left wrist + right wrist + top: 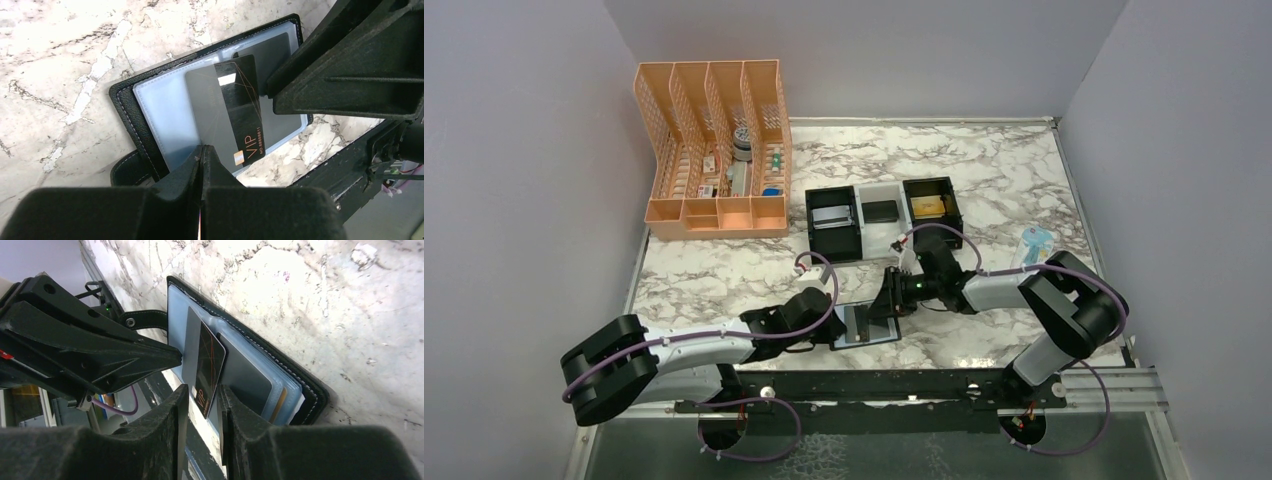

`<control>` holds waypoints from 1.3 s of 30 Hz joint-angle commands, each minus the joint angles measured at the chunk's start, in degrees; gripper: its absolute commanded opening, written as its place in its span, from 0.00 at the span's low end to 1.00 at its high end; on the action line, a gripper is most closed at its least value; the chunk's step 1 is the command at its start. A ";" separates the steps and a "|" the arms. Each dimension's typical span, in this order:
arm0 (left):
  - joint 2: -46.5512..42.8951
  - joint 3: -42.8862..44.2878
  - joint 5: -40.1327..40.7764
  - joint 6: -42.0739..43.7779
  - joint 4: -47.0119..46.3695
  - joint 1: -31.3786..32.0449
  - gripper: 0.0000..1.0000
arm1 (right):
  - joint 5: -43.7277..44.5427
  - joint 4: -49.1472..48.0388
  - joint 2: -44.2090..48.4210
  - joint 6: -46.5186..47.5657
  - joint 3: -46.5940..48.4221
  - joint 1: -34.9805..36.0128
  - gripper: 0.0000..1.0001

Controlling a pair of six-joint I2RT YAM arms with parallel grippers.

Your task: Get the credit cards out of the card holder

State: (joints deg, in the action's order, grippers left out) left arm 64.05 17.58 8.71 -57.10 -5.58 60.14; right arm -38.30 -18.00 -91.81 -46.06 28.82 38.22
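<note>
A: Fingers point(190, 175) on the left gripper point(202, 152) — how do they stand?
B: Pressed flat together, tips at the near edge of the wallet point(127, 107), close to its snap tab point(125, 167); whether they pinch the lining I can't tell
A: And the right gripper point(202, 390)?
B: Slightly parted, with the end of a black card point(210, 365) marked VIP in the gap and neither finger plainly clamping it
A: Where does that card lie?
B: Slanted across the clear sleeve, partly out of its pocket; a dark grey card point(245, 377) sits tucked in the pocket beside it
A: And the surface?
B: White marble-look table point(984, 170) with grey veins. The wallet lies open near the front edge, between the two grippers, by a black rail point(874, 385) — plain pale walls point(514, 150) on three sides. A peach desk organiser point(714, 150) stands far left, and a row of three square trays point(881, 190) sits mid-table
</note>
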 commanded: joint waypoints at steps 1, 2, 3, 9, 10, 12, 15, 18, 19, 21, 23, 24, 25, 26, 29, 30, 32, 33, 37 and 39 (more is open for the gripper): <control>0.98 -0.30 1.35 -0.01 0.49 0.33 0.00 | 5.29 4.46 -0.32 2.06 1.05 1.96 0.28; 1.51 -0.20 1.31 -0.21 0.63 0.37 0.00 | 6.57 5.29 0.03 1.99 1.28 2.40 0.28; 1.98 -0.16 1.31 -0.42 1.06 0.40 0.00 | 7.92 6.03 0.50 1.90 1.45 2.91 0.28; 3.89 -0.18 2.87 -1.75 4.03 0.59 0.00 | 15.53 8.78 3.12 0.18 0.24 6.06 0.30; 4.15 -0.23 2.93 -1.89 4.13 0.66 0.00 | 15.58 8.33 3.13 -0.35 -0.26 6.08 0.30; 4.60 -0.26 3.06 -2.09 4.20 0.75 0.00 | 16.11 7.20 3.41 -1.64 -1.42 6.16 0.31; 5.21 -0.02 3.15 -2.22 4.29 0.99 0.00 | 17.39 6.48 4.44 -3.10 -2.41 6.17 0.32; 5.53 -0.16 3.32 -2.48 4.35 1.20 0.00 | 18.57 6.61 5.51 -3.91 -2.62 6.17 0.32; 5.49 -0.15 3.40 -2.54 4.36 1.21 0.00 | 19.23 6.72 5.81 -4.14 -2.77 6.17 0.32; 5.36 -0.10 3.50 -2.58 4.40 1.29 0.00 | 20.00 6.96 6.32 -4.82 -3.29 6.30 0.32; 5.21 -0.07 3.59 -2.58 4.57 1.30 0.00 | 21.37 7.74 6.90 -5.87 -4.04 6.58 0.32; 5.13 -0.14 3.68 -2.61 4.69 1.34 0.00 | 21.71 6.99 7.25 -6.41 -4.83 6.63 0.33; 4.98 -0.16 3.76 -2.72 4.78 1.38 0.00 | 21.78 6.05 7.37 -6.73 -5.56 6.73 0.33; 4.78 -0.32 3.77 -2.75 4.79 1.36 0.00 | 21.59 5.29 7.11 -6.81 -5.87 6.78 0.33; 4.36 -0.54 3.86 -2.84 4.87 1.38 0.00 | 21.12 5.63 5.87 -7.12 -4.93 6.98 0.33; 4.22 -0.61 3.78 -2.84 4.99 1.38 0.00 | 20.42 4.14 5.90 -7.64 -5.87 7.04 0.32; 3.87 -0.75 3.69 -3.00 4.93 1.38 0.00 | 18.09 -0.32 5.60 -8.34 -6.80 7.05 0.31; 3.74 -0.81 3.68 -3.01 4.91 1.43 0.00 | 16.52 -1.42 4.80 -8.37 -6.36 7.04 0.31; 3.23 -0.86 3.77 -2.99 4.88 1.45 0.00 | 12.30 -4.63 1.94 -8.74 -5.12 7.13 0.23; 3.10 -0.88 3.86 -2.99 4.90 1.47 0.00 | 11.48 -6.37 1.77 -9.23 -5.34 7.13 0.17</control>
State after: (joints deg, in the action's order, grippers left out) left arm 67.16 18.35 10.81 -60.18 -6.46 61.25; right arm -24.82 -22.39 -88.01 -54.87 24.16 44.97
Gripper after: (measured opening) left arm 0.009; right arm 0.211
